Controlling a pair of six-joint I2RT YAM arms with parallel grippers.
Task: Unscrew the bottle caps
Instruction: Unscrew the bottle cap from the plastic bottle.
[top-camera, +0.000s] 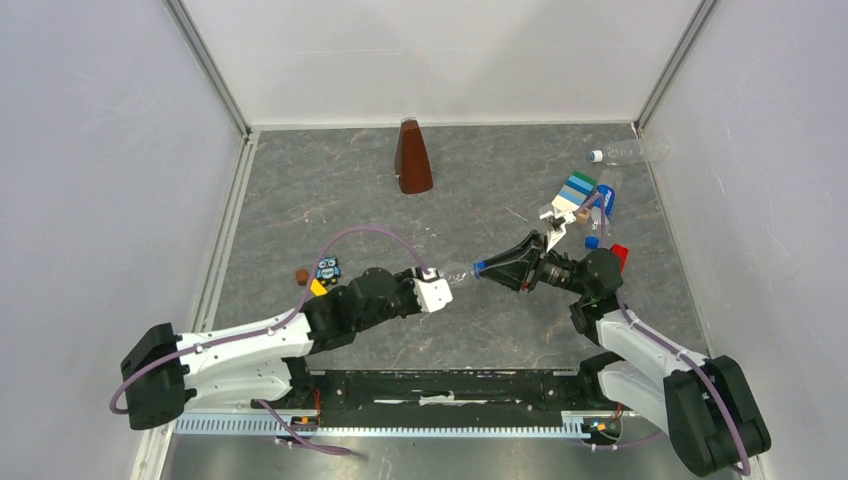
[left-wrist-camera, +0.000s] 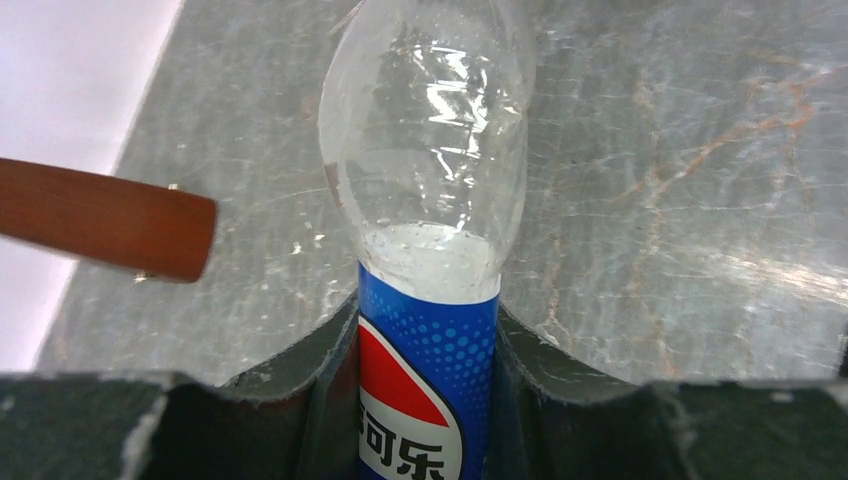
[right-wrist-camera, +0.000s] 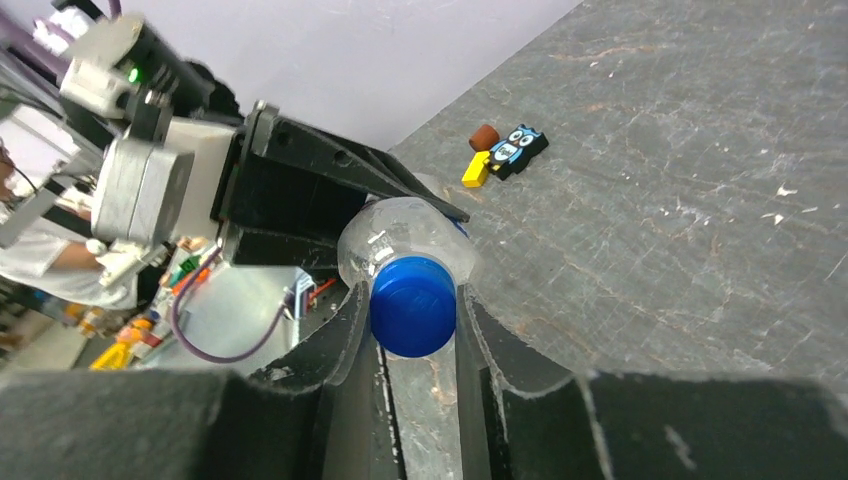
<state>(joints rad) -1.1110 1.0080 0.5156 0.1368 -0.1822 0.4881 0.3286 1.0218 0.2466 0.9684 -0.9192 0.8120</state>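
My left gripper (left-wrist-camera: 428, 400) is shut on a clear bottle (left-wrist-camera: 430, 200) with a blue wrap label, held off the table with its neck toward the right arm. In the top view the bottle (top-camera: 461, 272) bridges the two grippers mid-table. My right gripper (right-wrist-camera: 413, 300) is shut on its blue cap (right-wrist-camera: 413, 305), one finger on each side. The cap (top-camera: 478, 267) sits at the right gripper's (top-camera: 484, 269) tips. A second labelled bottle (top-camera: 603, 200) lies at the right. An unlabelled bottle (top-camera: 628, 152) with a white cap (top-camera: 596, 156) lies at the back right corner.
A brown pyramid-shaped object (top-camera: 412, 157) stands at the back centre. An owl toy (top-camera: 328, 270), a yellow block (top-camera: 318, 287) and a brown block (top-camera: 300, 275) lie left of my left gripper (top-camera: 447, 282). A striped block (top-camera: 577, 189) and a red piece (top-camera: 619, 252) sit at the right.
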